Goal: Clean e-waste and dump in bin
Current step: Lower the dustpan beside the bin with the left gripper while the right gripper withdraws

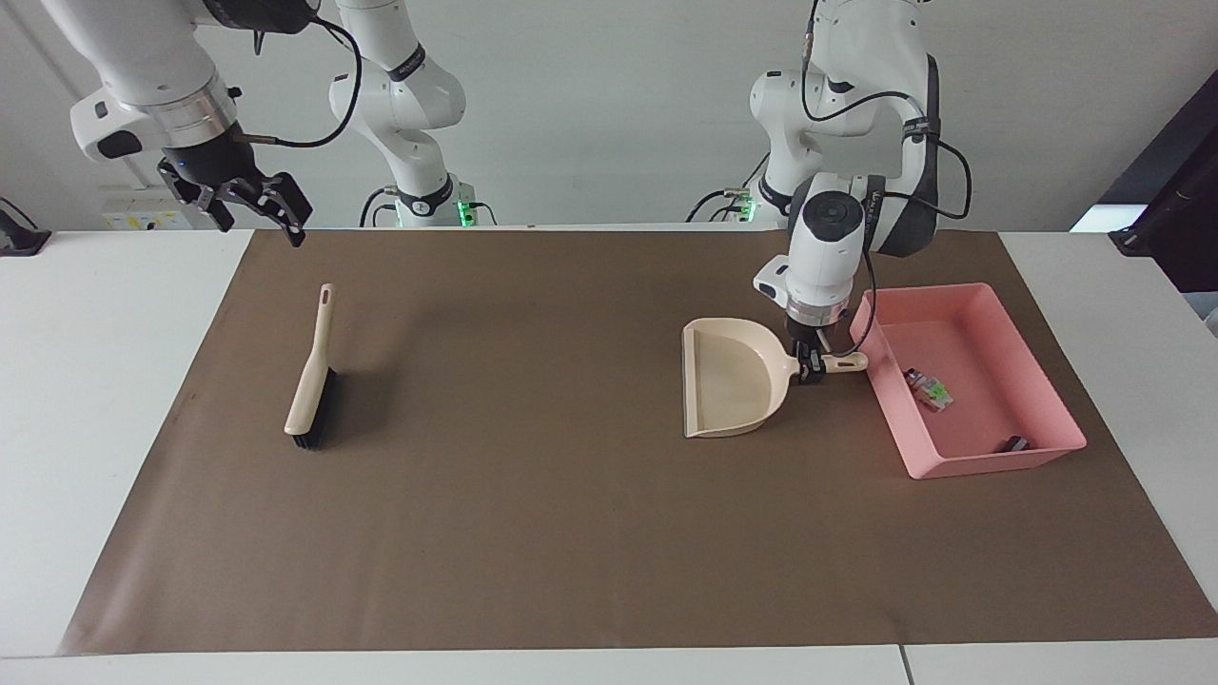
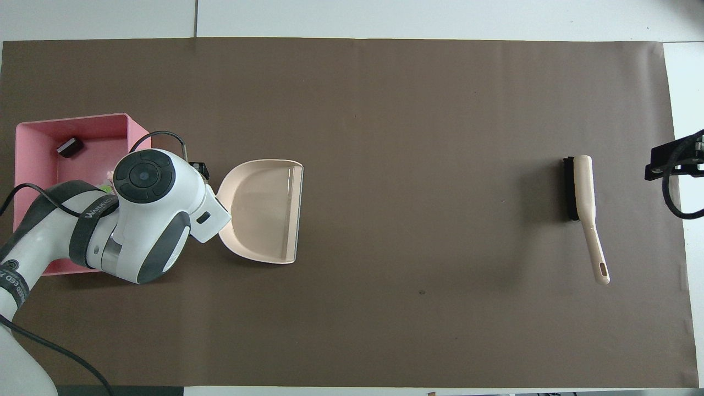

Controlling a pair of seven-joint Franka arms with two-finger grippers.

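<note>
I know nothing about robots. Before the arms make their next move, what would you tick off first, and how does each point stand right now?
1. White block in the pink bin: ok.
2. Dark cylinder in the bin: ok.
3. Dustpan flat on the brown mat, nothing in it: ok.
4. Left pincer free of the dustpan's handle: cannot tell; it sits right at the handle.
5. Brush lying on the mat toward the right arm's end, untouched: ok.
6. Right pincer raised, open and holding nothing: ok.
</note>
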